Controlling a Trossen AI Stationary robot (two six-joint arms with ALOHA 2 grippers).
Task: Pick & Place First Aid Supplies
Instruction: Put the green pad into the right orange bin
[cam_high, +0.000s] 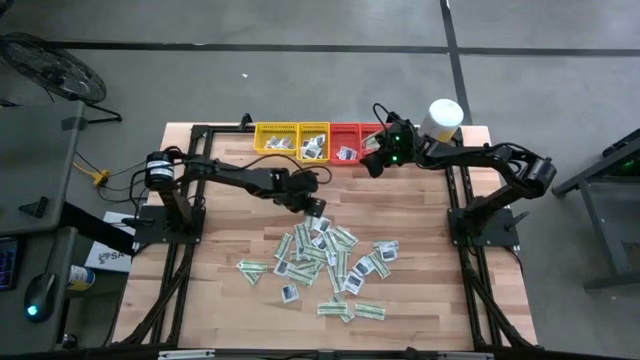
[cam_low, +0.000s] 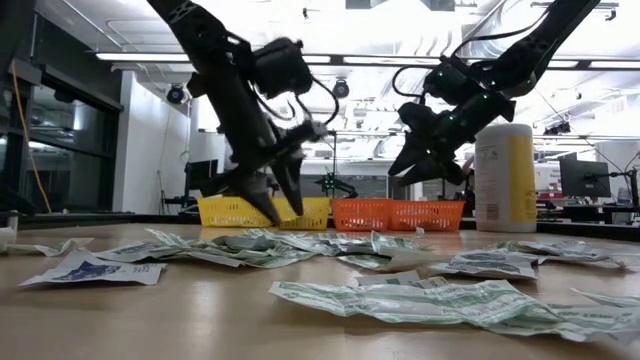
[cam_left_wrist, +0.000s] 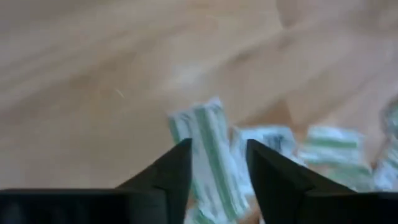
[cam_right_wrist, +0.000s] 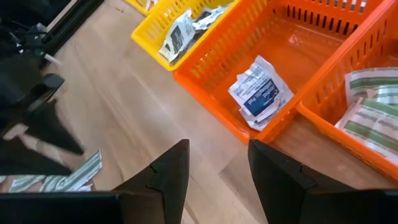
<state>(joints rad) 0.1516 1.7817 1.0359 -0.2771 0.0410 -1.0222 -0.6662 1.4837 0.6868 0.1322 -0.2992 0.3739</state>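
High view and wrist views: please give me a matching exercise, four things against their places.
Things:
1. left pincer
2. right pincer
3. blue-centred packet
4. white-and-yellow canister

Places:
A. inside an orange tray
B. far right corner of the table
C. above the packet pile
D. beside the orange trays

Pairs: 1-C, 2-D, 3-A, 4-B

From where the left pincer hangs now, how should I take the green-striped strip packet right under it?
Come straight down from above. The strip packet lies flat on the table between the open fingers of the left pincer. Pinch across its narrow width, near the free end farthest from the overlapping neighbour packet.
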